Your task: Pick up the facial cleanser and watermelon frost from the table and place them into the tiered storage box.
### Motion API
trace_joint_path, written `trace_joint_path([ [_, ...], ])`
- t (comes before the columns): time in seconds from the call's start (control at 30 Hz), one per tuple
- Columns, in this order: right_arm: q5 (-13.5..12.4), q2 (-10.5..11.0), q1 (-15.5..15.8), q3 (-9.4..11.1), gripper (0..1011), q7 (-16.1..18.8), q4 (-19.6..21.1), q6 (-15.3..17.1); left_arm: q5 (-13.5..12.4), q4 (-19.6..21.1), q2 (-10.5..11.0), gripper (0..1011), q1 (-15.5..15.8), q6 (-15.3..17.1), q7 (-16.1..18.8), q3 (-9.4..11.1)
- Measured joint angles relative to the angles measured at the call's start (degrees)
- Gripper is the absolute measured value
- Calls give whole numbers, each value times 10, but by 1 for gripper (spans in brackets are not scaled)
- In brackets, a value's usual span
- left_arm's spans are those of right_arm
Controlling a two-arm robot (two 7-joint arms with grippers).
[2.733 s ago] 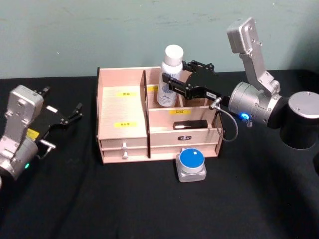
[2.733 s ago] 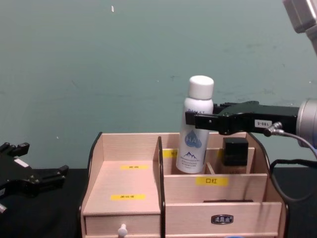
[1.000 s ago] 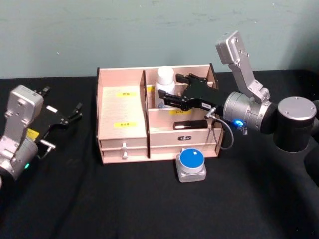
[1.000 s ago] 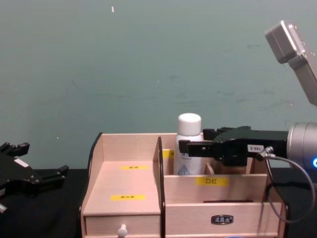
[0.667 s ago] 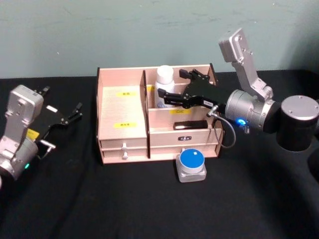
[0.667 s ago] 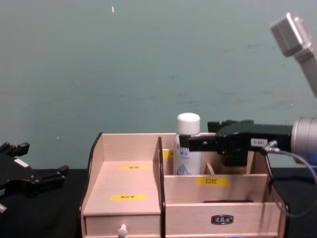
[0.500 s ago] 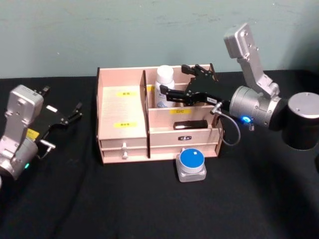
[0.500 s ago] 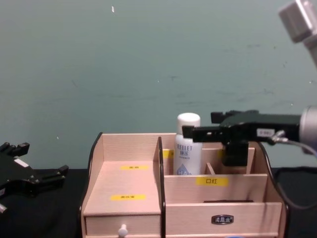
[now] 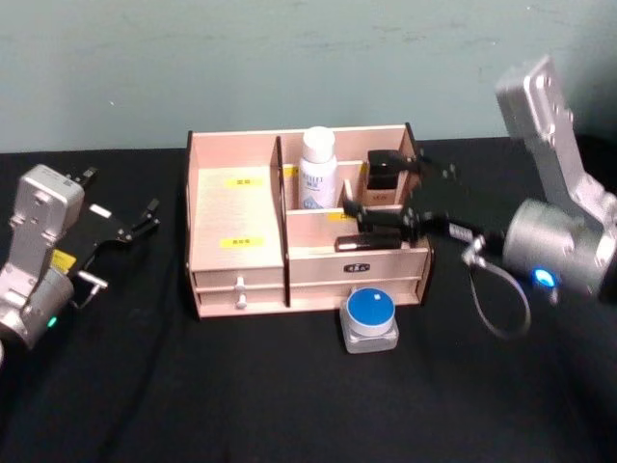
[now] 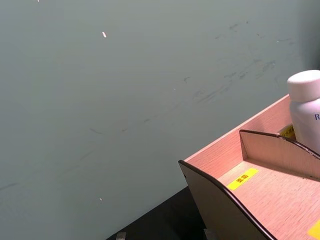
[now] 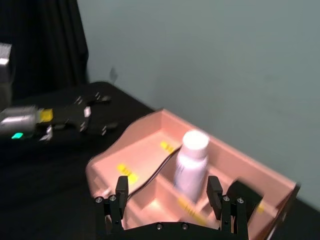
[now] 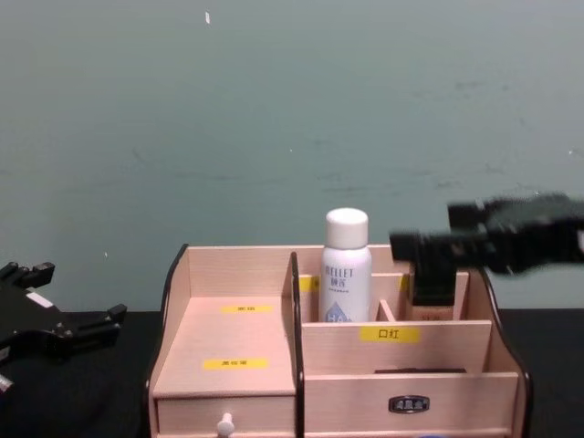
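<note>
A white bottle with blue print, the facial cleanser (image 9: 318,170) (image 12: 346,265) (image 11: 191,163) (image 10: 306,107), stands upright in a back compartment of the pale-wood tiered storage box (image 9: 235,218) (image 12: 239,339). My right gripper (image 9: 372,221) (image 12: 427,246) (image 11: 167,196) is open and empty, to the right of the bottle and apart from it. A small square jar with a round blue lid, the watermelon frost (image 9: 370,315), sits on the table against the box's front. My left gripper (image 9: 145,220) (image 12: 87,327) rests open at the far left.
A dark block (image 9: 386,172) stands in the back right compartment and a flat black item (image 9: 371,241) lies on the tier below it. Black cloth covers the table. A teal wall rises close behind the box.
The right gripper lowered the bottle into the back compartment, opened, and pulled back to the right, clear of it. The left arm has not moved.
</note>
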State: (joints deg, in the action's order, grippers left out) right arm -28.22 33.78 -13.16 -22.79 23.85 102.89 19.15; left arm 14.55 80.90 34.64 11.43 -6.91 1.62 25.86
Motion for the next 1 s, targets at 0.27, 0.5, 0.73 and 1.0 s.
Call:
trace_joint_path([
  [0.27,-18,48,109,17,1002,-41,91,32,0,0,0,1001,0,0,0,0],
  [0.5,-13,64,170,28,1000,-71,122,36,0,0,0,1001,0,0,0,0],
  [0.73,8,62,205,31,1000,-97,135,59,0,0,0,1001,0,0,0,0],
  [1.0,31,41,195,16,1000,-112,118,100,0,0,0,1001,0,0,0,0],
])
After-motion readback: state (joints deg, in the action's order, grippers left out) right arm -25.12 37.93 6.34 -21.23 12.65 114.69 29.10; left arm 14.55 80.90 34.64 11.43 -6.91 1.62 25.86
